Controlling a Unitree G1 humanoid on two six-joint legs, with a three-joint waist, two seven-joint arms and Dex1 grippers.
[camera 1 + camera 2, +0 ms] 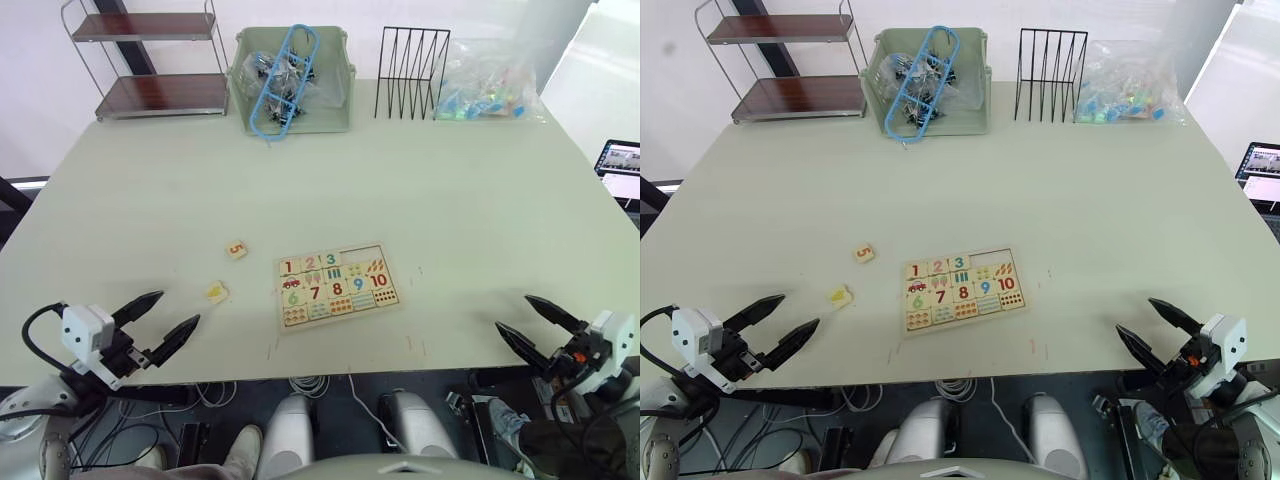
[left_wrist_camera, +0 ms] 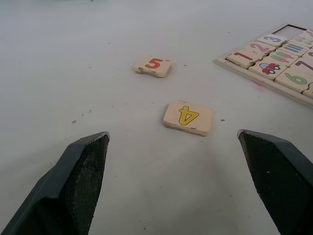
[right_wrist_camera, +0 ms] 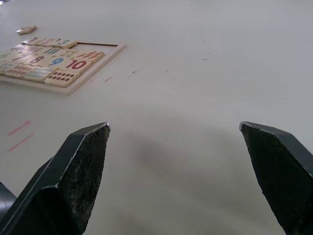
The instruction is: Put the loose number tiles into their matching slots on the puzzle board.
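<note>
The puzzle board (image 1: 336,286) lies flat near the table's front middle. Tiles 1, 2 and 3 sit in its top row; the two slots (image 1: 363,253) at that row's right end are bare. Left of the board lie two loose number tiles: the 5 tile (image 1: 236,250) and, nearer me, the yellow 4 tile (image 1: 216,292), seen close up as (image 2: 188,117) with the 5 tile (image 2: 153,66) beyond. My left gripper (image 1: 158,319) hovers open at the front left edge, a short way from the 4 tile. My right gripper (image 1: 534,321) is open at the front right, empty.
Along the table's far edge stand a two-shelf metal rack (image 1: 150,62), a green bin (image 1: 292,82) with a blue frame and clips, a black wire file holder (image 1: 411,60) and a clear bag of coloured pieces (image 1: 487,85). A laptop (image 1: 620,160) sits beyond the right edge.
</note>
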